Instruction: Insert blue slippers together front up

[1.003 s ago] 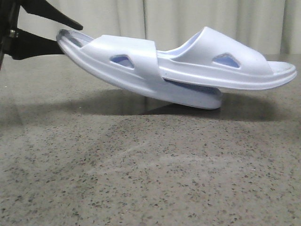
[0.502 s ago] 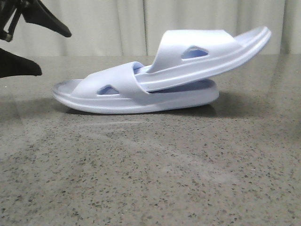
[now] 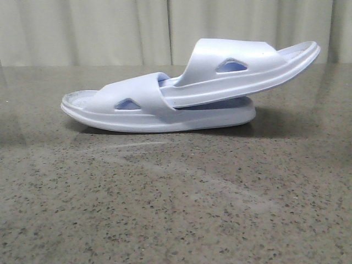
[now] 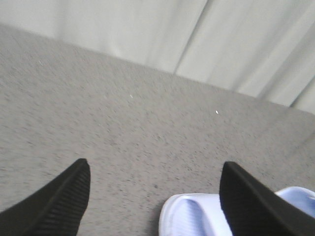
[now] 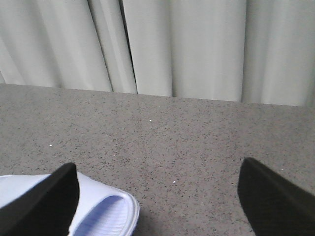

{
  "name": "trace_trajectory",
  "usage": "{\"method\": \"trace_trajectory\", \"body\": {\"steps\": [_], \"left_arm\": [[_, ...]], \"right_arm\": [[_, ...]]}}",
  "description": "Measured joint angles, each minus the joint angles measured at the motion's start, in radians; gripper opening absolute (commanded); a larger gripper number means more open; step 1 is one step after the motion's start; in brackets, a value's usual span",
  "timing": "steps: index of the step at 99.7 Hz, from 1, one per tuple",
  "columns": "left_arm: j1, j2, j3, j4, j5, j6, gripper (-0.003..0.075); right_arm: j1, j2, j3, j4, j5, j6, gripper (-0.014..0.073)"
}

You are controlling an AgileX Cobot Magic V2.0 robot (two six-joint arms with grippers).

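My left claw [image 4: 155, 196] stands wide, its two black ribbed fingers [image 4: 59, 201] far apart with nothing between them but bare speckled table [image 4: 123, 128]. Just under and ahead of it, close to the finger on one side, the rounded end of one of the blue slippers [image 4: 189, 216] pokes into sight, its pale ribbed footbed facing up. That finger crosses in front of the slipper, but I cannot tell whether it touches the foam.

My right claw [image 5: 157, 201] is spread wide as well, and it grips nothing. One black finger [image 5: 42, 204] crosses over the end of a slipper [image 5: 106, 214] that tilts up off the table below it, its raised rim and lavender footbed showing beside the fingertip; the other finger [image 5: 275, 196] hangs over bare stone, well apart from the shoe. Beyond both claws hang pale curtains [image 5: 197, 44].

From the front, neither of my claws shows. The pair sits between them on the table: the lower slipper [image 3: 137, 113] lies flat on its sole, and the upper slipper [image 3: 242, 69] has one end pushed in under the lower one's strap [image 3: 129, 96], its other end tilted up and overhanging. Both straps face up, triangular cut-outs showing on their near sides.
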Motion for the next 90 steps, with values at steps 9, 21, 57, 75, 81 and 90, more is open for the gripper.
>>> {"method": "trace_trajectory", "body": {"steps": [9,21,57,75,81,90], "left_arm": [[0.0,-0.12,0.074,0.033,-0.056,0.002,0.0489],[0.0,-0.287,0.177,0.08,-0.101,0.004,0.0487],[0.0,-0.648,0.404,0.135,-0.121,0.007,0.0485],[0.0,-0.675,0.46,0.147,-0.121,0.008,0.0451],[0.0,-0.675,0.462,0.147,-0.121,0.008,0.0398],[0.0,-0.675,0.462,0.147,-0.122,0.008,0.0285]], "right_arm": [[0.0,-0.048,0.036,-0.029,-0.016,0.0,0.058],[0.0,-0.149,0.106,-0.059,-0.049,-0.002,0.058],[0.0,-0.474,0.325,-0.095,-0.042,-0.002,0.058],[0.0,-0.503,0.4,-0.116,-0.038,-0.002,0.057],[0.0,-0.503,0.413,-0.117,-0.038,-0.002,0.0525],[0.0,-0.503,0.417,-0.119,-0.046,-0.002,0.0368]]}}
